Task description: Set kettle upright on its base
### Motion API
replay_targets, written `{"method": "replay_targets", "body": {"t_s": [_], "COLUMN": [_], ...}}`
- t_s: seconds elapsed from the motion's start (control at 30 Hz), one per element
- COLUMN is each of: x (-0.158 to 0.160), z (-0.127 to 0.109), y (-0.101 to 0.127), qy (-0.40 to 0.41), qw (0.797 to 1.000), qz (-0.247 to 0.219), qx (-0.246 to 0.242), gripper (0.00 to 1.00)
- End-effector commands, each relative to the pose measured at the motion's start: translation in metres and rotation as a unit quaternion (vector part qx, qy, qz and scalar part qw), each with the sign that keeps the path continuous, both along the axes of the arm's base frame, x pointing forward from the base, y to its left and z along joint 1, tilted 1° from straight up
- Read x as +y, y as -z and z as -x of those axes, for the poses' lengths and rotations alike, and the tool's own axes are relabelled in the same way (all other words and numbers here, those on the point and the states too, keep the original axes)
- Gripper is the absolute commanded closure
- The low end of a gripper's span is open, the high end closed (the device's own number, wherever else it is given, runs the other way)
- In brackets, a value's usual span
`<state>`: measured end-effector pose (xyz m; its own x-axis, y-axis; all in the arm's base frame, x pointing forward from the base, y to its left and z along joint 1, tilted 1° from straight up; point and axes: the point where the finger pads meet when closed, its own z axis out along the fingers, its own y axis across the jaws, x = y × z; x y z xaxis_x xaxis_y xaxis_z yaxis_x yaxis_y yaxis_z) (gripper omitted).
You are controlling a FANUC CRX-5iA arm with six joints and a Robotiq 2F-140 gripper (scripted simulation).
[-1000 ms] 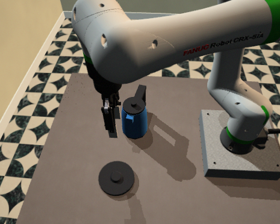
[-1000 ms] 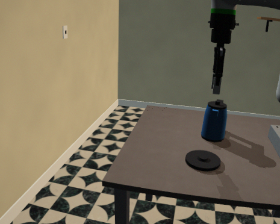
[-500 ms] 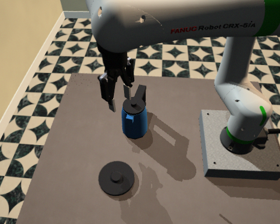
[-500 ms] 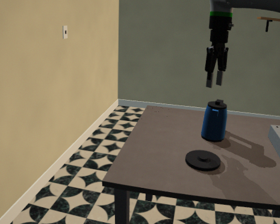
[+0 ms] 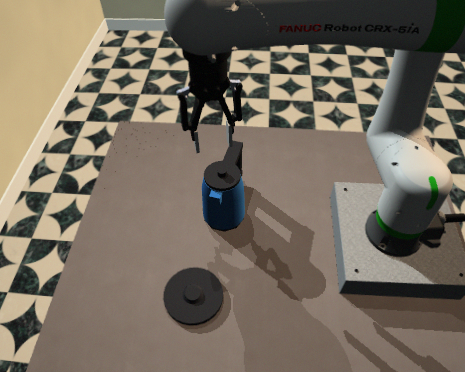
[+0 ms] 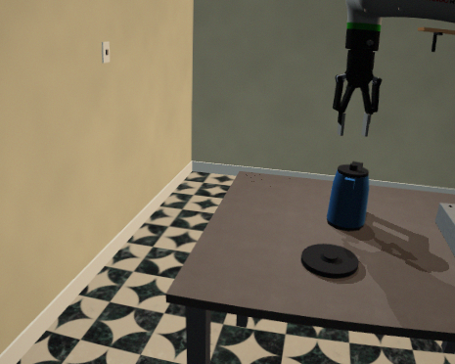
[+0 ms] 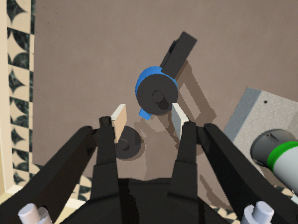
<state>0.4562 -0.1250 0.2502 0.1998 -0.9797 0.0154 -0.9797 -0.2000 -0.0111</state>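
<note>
The blue kettle [image 5: 223,198] stands upright on the table, with a black lid and a black handle pointing away toward the back right. It also shows in the exterior view [image 6: 348,197] and in the wrist view [image 7: 156,91]. The round black base [image 5: 193,295] with its stud lies flat on the table in front of the kettle, apart from it; it shows in the exterior view [image 6: 330,260] and partly behind a finger in the wrist view [image 7: 129,144]. My gripper [image 5: 213,137] [image 6: 354,126] [image 7: 148,112] hangs well above the kettle, half open and empty.
The robot's grey mounting block [image 5: 399,240] sits on the table's right side. The table's left and front edges drop to a checkered floor. A yellow wall stands at the left.
</note>
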Motion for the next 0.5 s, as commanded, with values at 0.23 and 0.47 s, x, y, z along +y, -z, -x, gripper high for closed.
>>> {"method": "replay_targets", "body": {"t_s": [0.23,0.47], "x": [-0.041,-0.058], "z": [0.021,0.032], "y": [0.002,0.003], "qy": [0.152,0.216], "qw": [0.988,0.976], "qz": [0.0,-0.001], "qx": [-0.004,-0.005], "gripper": [0.53,0.53]}}
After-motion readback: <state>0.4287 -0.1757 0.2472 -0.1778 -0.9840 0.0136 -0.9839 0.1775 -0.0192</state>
